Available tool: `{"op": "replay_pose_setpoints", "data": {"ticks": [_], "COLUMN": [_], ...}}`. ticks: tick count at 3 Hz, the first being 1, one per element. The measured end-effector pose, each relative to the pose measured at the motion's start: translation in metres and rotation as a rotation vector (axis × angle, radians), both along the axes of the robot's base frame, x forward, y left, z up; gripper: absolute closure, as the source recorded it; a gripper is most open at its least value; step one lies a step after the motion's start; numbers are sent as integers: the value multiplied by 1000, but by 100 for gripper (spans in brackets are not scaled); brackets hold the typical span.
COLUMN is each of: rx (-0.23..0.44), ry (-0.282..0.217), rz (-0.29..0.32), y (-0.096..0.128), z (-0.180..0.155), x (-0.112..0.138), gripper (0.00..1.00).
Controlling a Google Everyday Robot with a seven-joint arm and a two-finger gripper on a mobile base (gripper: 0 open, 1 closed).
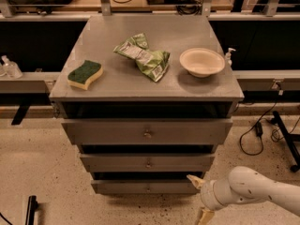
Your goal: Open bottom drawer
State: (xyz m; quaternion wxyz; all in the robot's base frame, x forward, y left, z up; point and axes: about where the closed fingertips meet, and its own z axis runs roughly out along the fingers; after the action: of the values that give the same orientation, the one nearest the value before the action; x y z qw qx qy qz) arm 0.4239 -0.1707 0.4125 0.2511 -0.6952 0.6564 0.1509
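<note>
Lowest down on the grey cabinet [220, 86]: bottom drawer [122, 187], slimmest and narrowest of three fronts, w/ small round knob [148, 188] at centre. Sits under a dark gap, front upright, just above the speckled floor [37, 172]. Can't tell whether pulled out at all.

Just right of bottom drawer's right end: gripper [199, 198], fingers spread apart, nothing between them. Upper finger [193, 178] close by the drawer's top right corner; can't tell if touching. Lower finger [204, 215] below drawer level, over the floor. Well right of the knob, not on it. White arm [253, 191] off to the right of the drawer, toward frame edge.

Directly above bottom drawer: middle drawer [148, 163], a bit wider. Above that: top drawer [147, 133], widest and tallest.

Higher again, on the cabinet top: green and yellow sponge [85, 74] up and left of the drawer, crumpled green chip bag [143, 56] about straight above it, pale bowl [202, 62] up and right. Pump bottle [228, 56] just beyond the bowl, further right. Black cables [255, 135] on the floor, right of the drawer and higher in frame.
</note>
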Motion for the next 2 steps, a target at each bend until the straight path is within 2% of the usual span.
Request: {"op": "replay_pose_setpoints", "data": {"ticks": [1, 2], "rx": [9, 9], "ry": [27, 27], "rz": [25, 25], "y": [-2, -2], "z": [-38, -38], "x": [6, 6], "gripper": [0, 0]}}
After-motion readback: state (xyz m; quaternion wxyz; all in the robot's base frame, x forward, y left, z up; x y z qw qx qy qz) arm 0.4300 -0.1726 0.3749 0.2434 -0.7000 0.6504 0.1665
